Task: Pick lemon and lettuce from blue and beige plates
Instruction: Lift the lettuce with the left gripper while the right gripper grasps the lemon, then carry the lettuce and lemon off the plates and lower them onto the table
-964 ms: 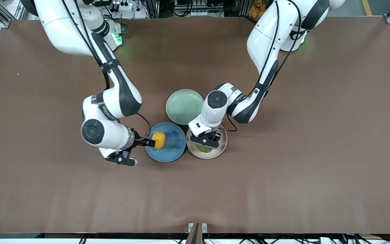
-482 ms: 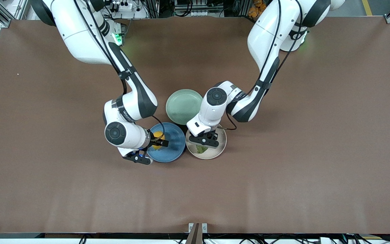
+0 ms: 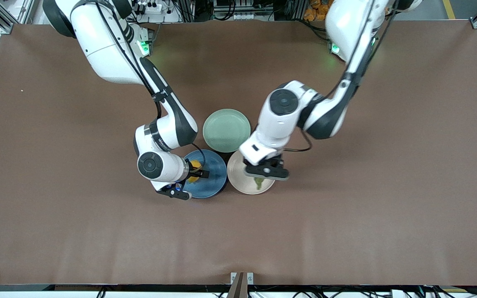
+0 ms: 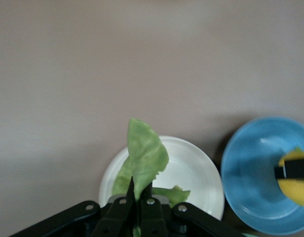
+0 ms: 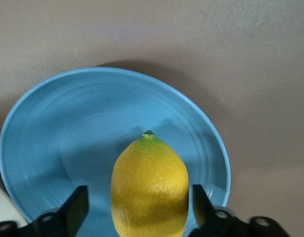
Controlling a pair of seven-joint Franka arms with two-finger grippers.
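- The right gripper [image 3: 195, 174] is over the blue plate [image 3: 213, 184], at the rim toward the right arm's end of the table. Its fingers [image 5: 75, 210] stand on either side of the lemon [image 3: 194, 170] with a thin gap at each pad, so whether they are pressing it cannot be told.
- The lemon, stem end outward, sits low over the blue plate's floor; whether it rests on the plate cannot be told.
- The mint-green plate [image 3: 226, 130] lies bare, farther from the front camera than the other two and just beside both.
- The beige plate [image 3: 238, 176] sits almost rim to rim with the blue one, toward the left arm's end.
- The left gripper [image 3: 266, 172] is over the beige plate, pinched tight on the lettuce [image 4: 144, 158], which hangs above the plate.
- The table [image 3: 387, 207] lies open from the plates out to the front edge, both short edges and all four corners.
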